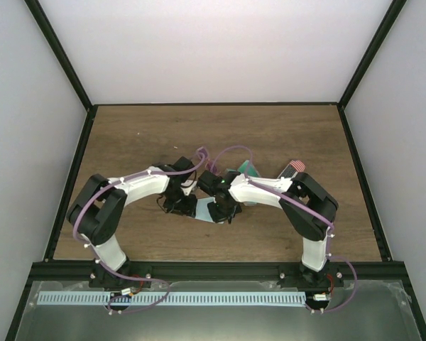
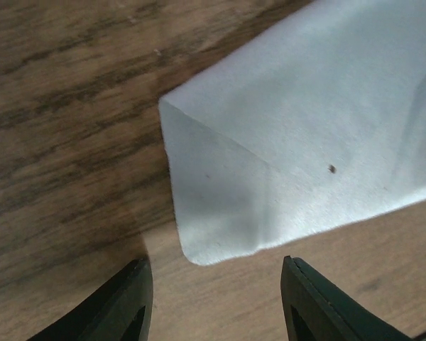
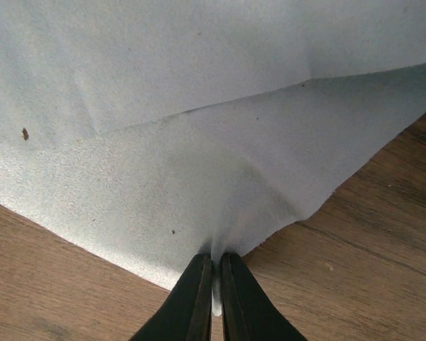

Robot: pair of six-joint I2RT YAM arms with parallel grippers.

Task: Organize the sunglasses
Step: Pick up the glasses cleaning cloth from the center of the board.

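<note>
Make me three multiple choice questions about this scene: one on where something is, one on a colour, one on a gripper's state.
1. Where does the cloth lie?
A in a case; B on the wooden table; C on the wall.
2. What colour is the cloth?
A red; B black; C light blue.
3. How is the right gripper?
A shut on the cloth's edge; B wide open; C out of view.
Answers: 1 B, wood grain shows beside it; 2 C, it is pale blue in both wrist views; 3 A, it pinches the puckered edge.
</note>
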